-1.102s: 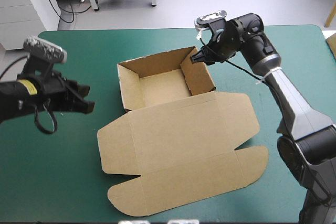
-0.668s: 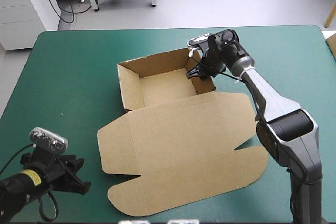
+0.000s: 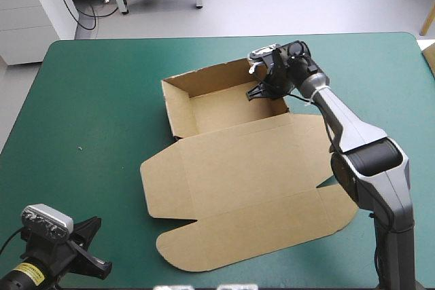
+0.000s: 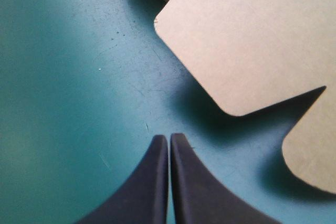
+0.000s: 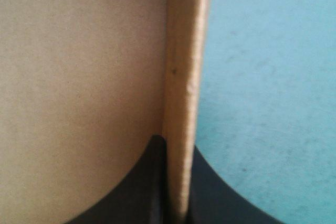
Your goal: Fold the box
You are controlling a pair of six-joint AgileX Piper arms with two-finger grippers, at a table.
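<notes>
The brown box (image 3: 238, 168) lies mid-table as an open tray with raised walls at the far side. Its lid and rounded flaps lie flat toward the near edge. My right gripper (image 3: 258, 91) is at the tray's right wall, one finger inside and one outside. In the right wrist view the gripper (image 5: 177, 153) is shut on that wall's edge (image 5: 185, 51). My left gripper (image 3: 98, 256) hovers low at the near-left corner, apart from the box. Its fingers (image 4: 157, 182) are shut and hold nothing. The box's rounded flaps (image 4: 252, 35) lie ahead of them.
A broad stretch of teal-green cover (image 3: 88, 100) lies between the box and the table's left edge. A narrower strip runs along the right edge (image 3: 408, 100). The right arm reaches over the box's right side.
The box has slid a little to the right and turned slightly, with the right gripper on its wall. The left arm has drawn back from beside the box to the near-left corner.
</notes>
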